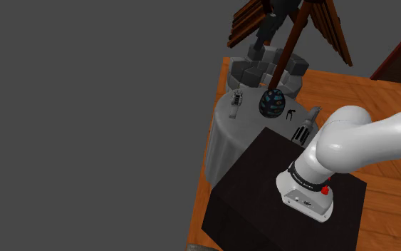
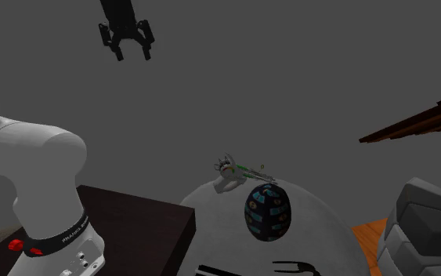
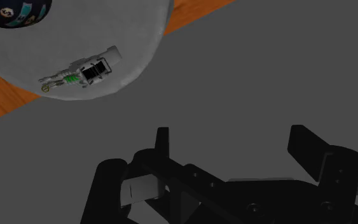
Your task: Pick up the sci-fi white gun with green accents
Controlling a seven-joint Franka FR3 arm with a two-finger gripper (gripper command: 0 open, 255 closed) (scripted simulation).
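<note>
I'm at the approach step: my claw point(image 2: 132, 52) hangs released, fingers apart, high above the round grey bench point(image 3: 139, 38). The white gun with green accents point(image 3: 82, 75) lies near the bench's edge, not far from a dark patterned egg point(image 2: 268, 212). Next I need to descend and centre over the gun.

A bare rendered room rather than any clearly furnished home: an orange-brown plank floor point(image 1: 377, 96) carries a round grey worktop point(image 1: 252, 125), with a heap of grey stone blocks point(image 1: 252, 70) beneath dark wooden slats point(image 1: 332, 28) beside it. Beyond the floor's edge is a flat grey backdrop point(image 1: 85, 107).
</note>
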